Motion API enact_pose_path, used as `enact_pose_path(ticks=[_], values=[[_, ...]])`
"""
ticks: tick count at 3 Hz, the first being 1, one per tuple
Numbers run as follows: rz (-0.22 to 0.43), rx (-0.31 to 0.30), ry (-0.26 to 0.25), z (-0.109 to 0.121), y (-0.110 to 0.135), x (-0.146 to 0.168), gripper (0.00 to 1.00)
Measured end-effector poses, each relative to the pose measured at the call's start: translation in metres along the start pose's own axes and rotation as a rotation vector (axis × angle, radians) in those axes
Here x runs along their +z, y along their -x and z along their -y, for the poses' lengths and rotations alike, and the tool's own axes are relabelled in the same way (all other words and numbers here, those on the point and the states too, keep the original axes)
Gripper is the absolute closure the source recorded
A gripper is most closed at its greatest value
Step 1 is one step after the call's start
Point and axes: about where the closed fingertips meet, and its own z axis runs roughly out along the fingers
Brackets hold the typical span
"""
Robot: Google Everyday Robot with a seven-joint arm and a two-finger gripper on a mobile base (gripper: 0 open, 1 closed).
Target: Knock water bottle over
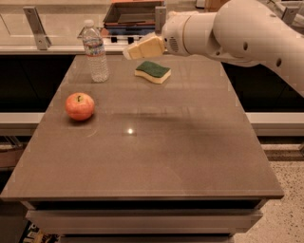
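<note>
The water bottle (96, 51) is a small clear ribbed bottle with a white cap and a pale label band. It stands upright at the far left of the brown table (156, 152). My gripper (130, 52) has cream-coloured fingers and points left from the big white arm (237, 31). It hangs above the table's far edge, a short way right of the bottle and apart from it, at about label height.
A red apple (79, 106) lies on the left side of the table, nearer than the bottle. A green and yellow sponge (153, 72) lies just below and right of the gripper. A counter with metal brackets (35, 21) and a tray (133, 14) runs behind the table.
</note>
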Motion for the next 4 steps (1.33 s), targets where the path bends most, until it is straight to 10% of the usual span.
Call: enact_pose_path(ticks=[4], values=[[0.109,0.084,0.086,-0.041,-0.002,0.107,0.00]])
